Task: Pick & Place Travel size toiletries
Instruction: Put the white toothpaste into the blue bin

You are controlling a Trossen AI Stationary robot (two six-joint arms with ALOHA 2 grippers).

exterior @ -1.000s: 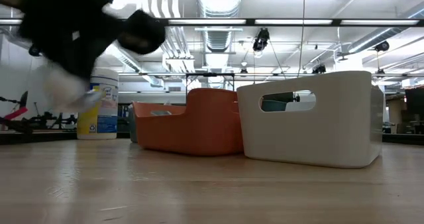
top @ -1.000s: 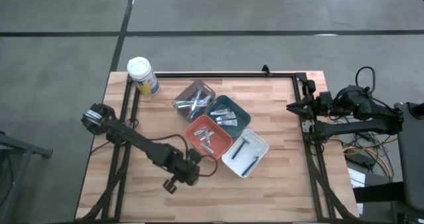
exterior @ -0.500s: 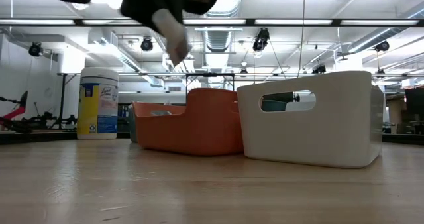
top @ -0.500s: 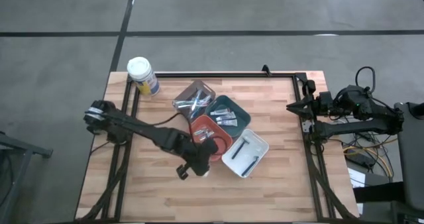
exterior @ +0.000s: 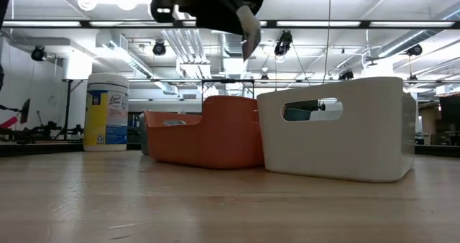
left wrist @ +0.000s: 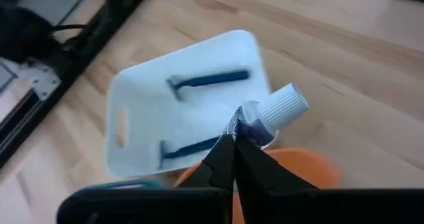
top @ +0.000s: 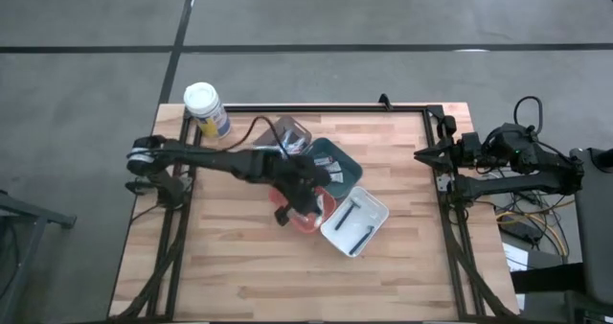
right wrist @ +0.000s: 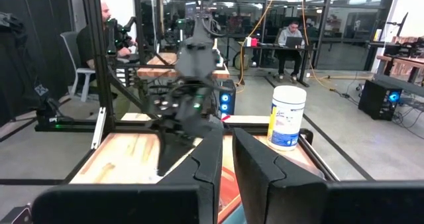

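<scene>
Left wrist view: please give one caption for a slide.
Left gripper holds a white-capped tube above the orange tray.

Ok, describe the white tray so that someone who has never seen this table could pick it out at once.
On the wooden table, four small trays sit clustered in the middle, under the left gripper, which is shut on a small white-capped tube. The white tray is the one at the cluster's end nearest the right arm. It alone is white and holds two dark long-handled razors; its neighbours are orange, teal and clear.
</scene>
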